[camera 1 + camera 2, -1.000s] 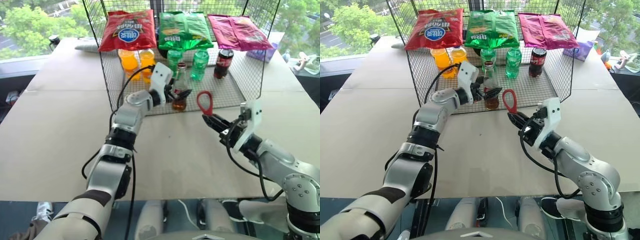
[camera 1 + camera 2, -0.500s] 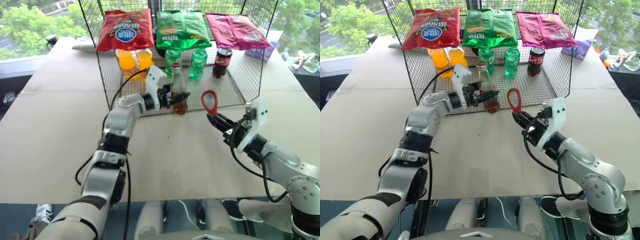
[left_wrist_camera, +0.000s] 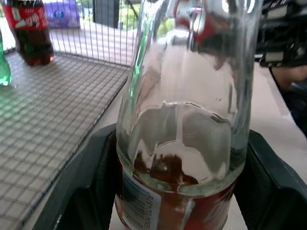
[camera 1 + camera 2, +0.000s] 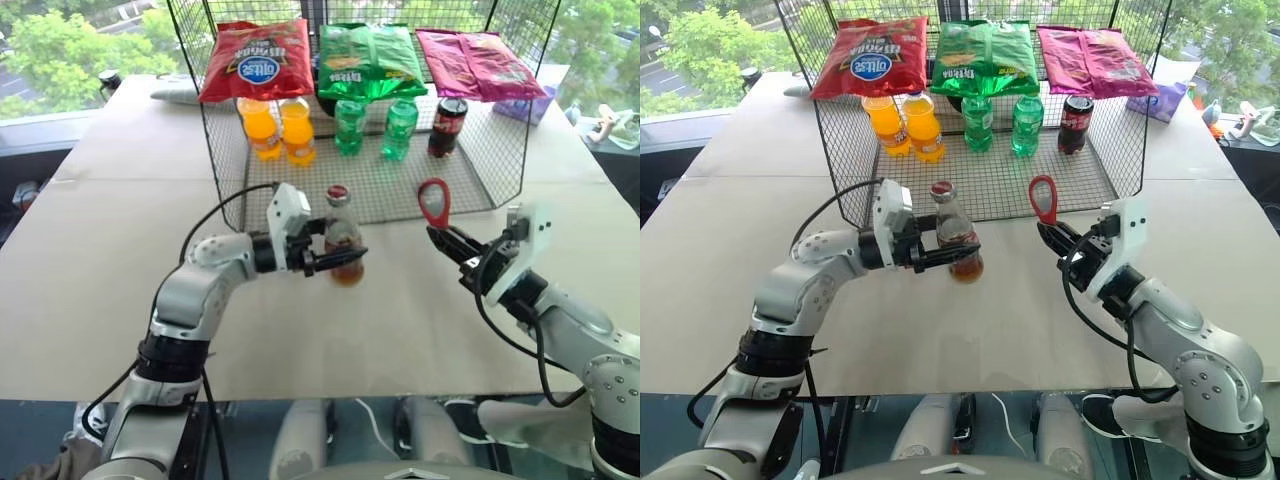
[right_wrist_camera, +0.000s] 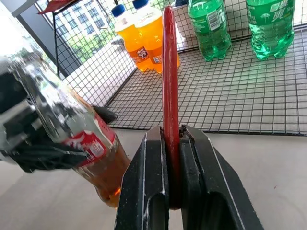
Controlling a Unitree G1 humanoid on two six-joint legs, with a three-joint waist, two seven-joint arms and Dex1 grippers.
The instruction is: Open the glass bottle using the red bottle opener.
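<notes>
Glass bottle [image 4: 342,244] clamped in left claw [image 4: 340,262], upright over table [image 4: 90,260]; red bottle opener [image 4: 435,203] pinched in right claw [image 4: 447,241]. Could slip or spill under prying.

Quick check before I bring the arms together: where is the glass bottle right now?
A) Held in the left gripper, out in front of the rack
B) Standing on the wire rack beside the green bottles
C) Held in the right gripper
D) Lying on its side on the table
A: the left gripper is clamped around the glass bottle, upright and in front of the rack, while the right gripper holds the opener.
</notes>
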